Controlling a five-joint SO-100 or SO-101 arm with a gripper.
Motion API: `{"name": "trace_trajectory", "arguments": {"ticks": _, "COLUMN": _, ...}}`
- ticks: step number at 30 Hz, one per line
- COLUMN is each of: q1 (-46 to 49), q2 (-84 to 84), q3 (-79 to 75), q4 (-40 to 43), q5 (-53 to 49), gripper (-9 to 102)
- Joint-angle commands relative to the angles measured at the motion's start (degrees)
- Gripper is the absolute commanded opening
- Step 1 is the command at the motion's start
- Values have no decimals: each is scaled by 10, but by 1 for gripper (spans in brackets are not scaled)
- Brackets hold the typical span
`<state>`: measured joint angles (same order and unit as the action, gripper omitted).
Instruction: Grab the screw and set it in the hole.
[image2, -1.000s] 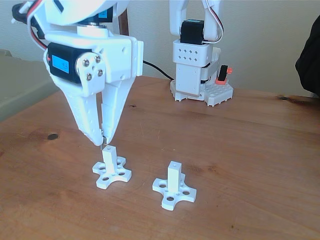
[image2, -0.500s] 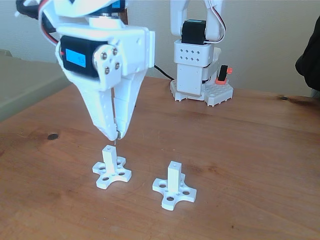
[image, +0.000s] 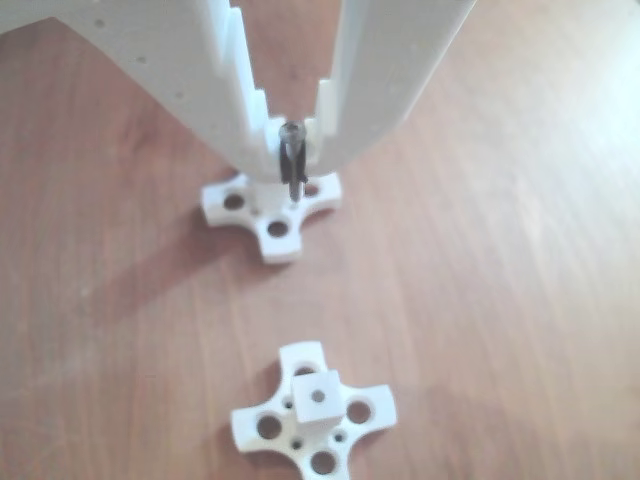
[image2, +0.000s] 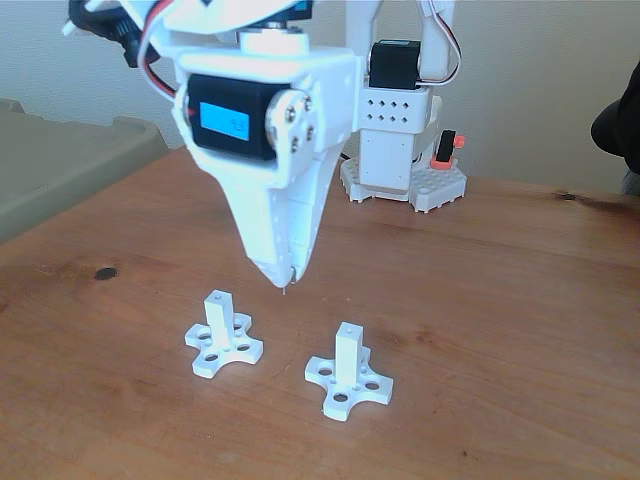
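Fixed view, left to right. Left edge: a grey-green flat surface (image2: 70, 165) adjoins the brown wooden desk (image2: 500, 300); a small dark knot (image2: 105, 273) sits on the wood.

Next: a white plastic post with cross-shaped base (image2: 222, 338), upright, its square end face up. The tiny round hole in that face is barely resolvable here.

Above and just to its right: the white two-finger gripper (image2: 285, 283), pointing straight down, its fingers (image2: 272, 255) pinched together on the thin silvery-grey metal screw (image2: 285, 290). Only the tip protrudes below the fingertips here. In the other view the screw (image: 292, 165) is seen clamped between the fingers (image: 360, 110), head up, shank hanging vertical, clear of the desk. Judgement: the vertical hold is chosen so the shank can drop straight into a post hole.

Further right: a second white post with cross base (image2: 348, 372), end face up; in the other view its hole (image: 318, 395) is plainly open and empty. The screw tip hangs between the two posts, above neither hole, so insertion is not yet done. Which post is the target I cannot tell.

Rear right: the arm's white base (image2: 405, 150) with an orange part.
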<state>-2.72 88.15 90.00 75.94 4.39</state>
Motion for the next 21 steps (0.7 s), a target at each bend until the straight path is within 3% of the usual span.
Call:
{"name": "trace_trajectory", "arguments": {"ticks": 1, "q1": -19, "q2": 55, "q3": -46, "q4": 2, "q5": 5, "gripper": -4}}
{"name": "trace_trajectory", "arguments": {"ticks": 21, "q1": -66, "q2": 58, "q3": -6, "q4": -25, "q5": 24, "gripper": -4}}
